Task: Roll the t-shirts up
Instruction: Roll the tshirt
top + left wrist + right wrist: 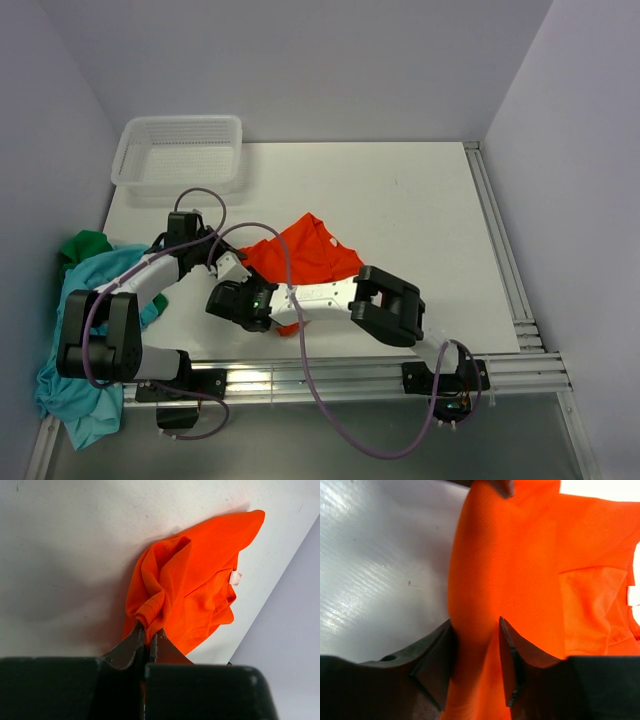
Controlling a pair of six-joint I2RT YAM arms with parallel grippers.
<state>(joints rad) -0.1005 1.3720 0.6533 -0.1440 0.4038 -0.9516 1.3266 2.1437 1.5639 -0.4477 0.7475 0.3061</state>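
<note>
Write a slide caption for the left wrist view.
Left hand shut on a bunched fold of the orange-red t-shirt, which lies crumpled on the white table.

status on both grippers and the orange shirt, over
Left gripper shut on a fold of the bright orange-red cloth t-shirt. Right gripper astride a ridge of it, grip unclear. Shirt crumpled, not yet rolled. Nothing in the way.

orange t-shirt [305, 250] lying crumpled, spreading out beyond the jaws | one bunched edge sitting pinched in the left gripper's [147, 630] closed jaws | a raised fold running between the right gripper's [476, 621] parted jaws | teal t-shirt [80, 390] and green t-shirt [88, 243] lying heaped together, well left of both jaws
</note>
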